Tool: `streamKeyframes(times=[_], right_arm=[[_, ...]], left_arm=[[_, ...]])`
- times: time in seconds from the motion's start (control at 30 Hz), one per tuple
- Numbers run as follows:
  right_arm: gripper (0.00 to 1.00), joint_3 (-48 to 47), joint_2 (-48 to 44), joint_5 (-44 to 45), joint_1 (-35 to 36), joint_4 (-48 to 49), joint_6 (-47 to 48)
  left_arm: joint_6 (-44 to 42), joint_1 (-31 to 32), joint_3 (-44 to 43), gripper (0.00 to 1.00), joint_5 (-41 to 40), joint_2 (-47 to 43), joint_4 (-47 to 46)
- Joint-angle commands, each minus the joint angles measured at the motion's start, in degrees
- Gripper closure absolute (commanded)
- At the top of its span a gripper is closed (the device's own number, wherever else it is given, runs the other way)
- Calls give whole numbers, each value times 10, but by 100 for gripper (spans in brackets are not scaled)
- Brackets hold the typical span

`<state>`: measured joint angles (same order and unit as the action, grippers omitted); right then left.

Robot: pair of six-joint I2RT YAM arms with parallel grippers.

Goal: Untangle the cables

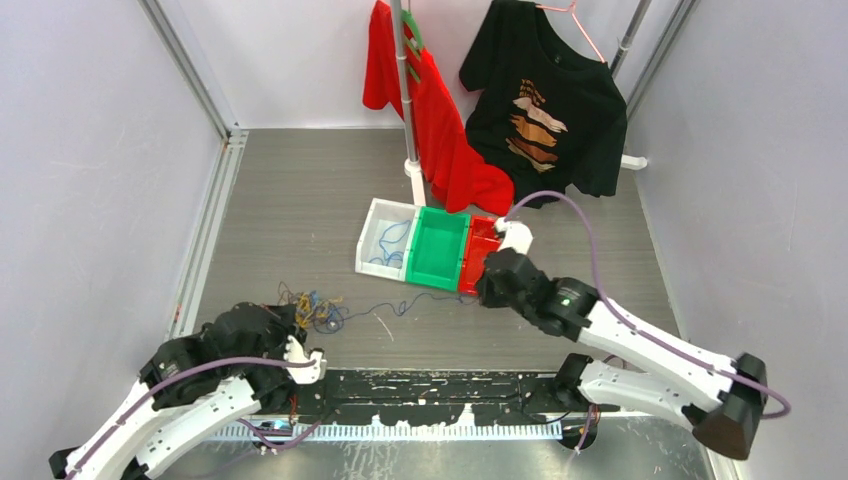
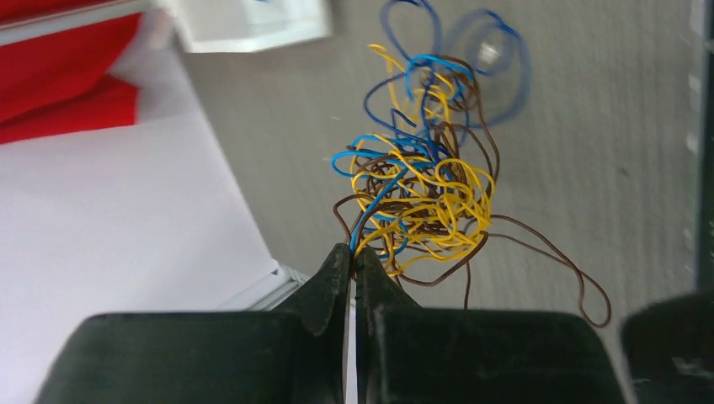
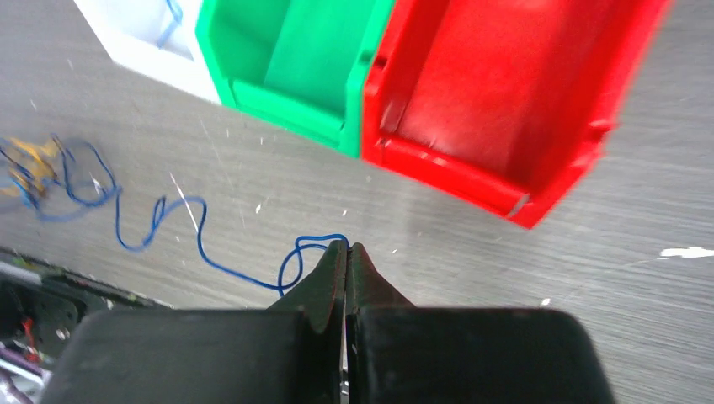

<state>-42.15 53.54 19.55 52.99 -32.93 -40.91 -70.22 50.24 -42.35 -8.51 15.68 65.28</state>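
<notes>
The left pincer (image 2: 354, 261) was clamped on a few strands at the near edge of the tangle of thin blue, yellow and brown cables (image 2: 421, 189), which hung above the grey wooden counter (image 2: 589, 126). The right pincer (image 3: 346, 252) was clamped on the looped end of one long blue cable (image 3: 202, 248) leading out of that tangle. To do this well, the right arm should pull slowly and low while the left anchored the knot, so nothing tightened.

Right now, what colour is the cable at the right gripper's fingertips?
Blue. The cable pinched by the right gripper shows best in the right wrist view.
</notes>
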Motion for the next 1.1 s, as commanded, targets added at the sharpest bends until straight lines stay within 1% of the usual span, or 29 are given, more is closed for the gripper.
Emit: streamKeyframes(times=[0.0,0.13,0.27,0.37,0.5,0.6,0.63,0.7,0.8,0.9,1.0,1.07], right_arm=[[99,-84,-74,87,-41,-74,37],[99,-180,-110,157,-78,-114,94],[99,-284,-124,234,-90,-121,147],[99,-344,-124,263,-89,-96,190],[99,-406,-99,292,-90,-60,250],[99,-448,-88,333,-90,-24,296],[99,-452,-89,329,-89,-4,307],[99,-461,-78,281,-90,21,314],[99,-502,-17,224,-90,-15,280],[99,-507,23,163,-89,-1,264],[99,-514,63,109,-90,16,245],[99,-517,92,68,-90,26,234]], left_arm=[[-64,1,48,100,-52,-26,110],[-107,1,89,100,-76,-43,144],[-119,0,114,100,-92,-40,166],[-112,1,122,100,-97,-27,153],[-119,0,127,100,-107,-3,131],[-119,1,129,100,-109,16,144],[-117,0,131,100,-107,20,148],[-105,0,139,100,-105,18,110],[-110,0,146,100,-97,9,16],[-107,0,135,100,-84,15,-83],[-94,0,110,100,-70,27,-135],[-74,0,87,100,-53,34,-146]])
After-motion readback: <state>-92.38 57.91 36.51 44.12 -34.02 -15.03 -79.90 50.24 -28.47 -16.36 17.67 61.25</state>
